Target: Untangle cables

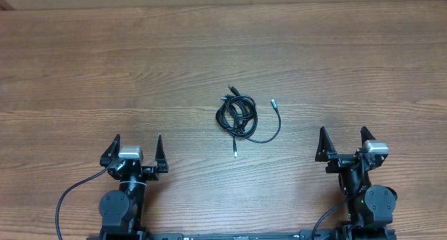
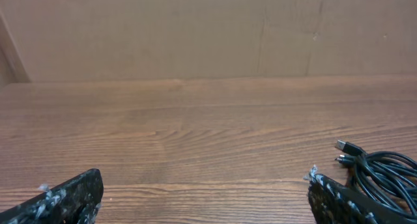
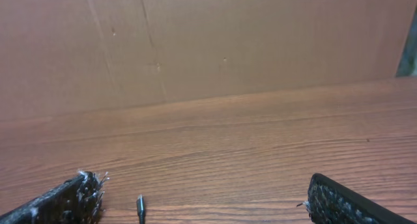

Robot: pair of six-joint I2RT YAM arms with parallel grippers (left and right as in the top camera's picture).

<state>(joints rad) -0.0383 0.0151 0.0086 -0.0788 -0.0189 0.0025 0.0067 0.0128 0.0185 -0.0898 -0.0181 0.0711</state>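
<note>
The cables (image 1: pixel 237 116) lie as one tangled bundle of thin black cords in the middle of the wooden table, with a teal-tipped plug (image 1: pixel 273 102) sticking out to the right and another plug end (image 1: pixel 235 151) trailing toward the front. My left gripper (image 1: pixel 136 151) stands open near the front left, well short of the bundle. My right gripper (image 1: pixel 343 144) stands open at the front right, also apart from it. The left wrist view shows the cables (image 2: pixel 381 172) at lower right beyond my fingertip (image 2: pixel 322 188). A single plug end (image 3: pixel 139 208) shows in the right wrist view.
The wooden table (image 1: pixel 105 65) runs wide on every side of the bundle. A brown cardboard wall (image 2: pixel 195 28) stands along the far edge. Thick black arm wires (image 1: pixel 70 195) loop beside both arm bases at the front.
</note>
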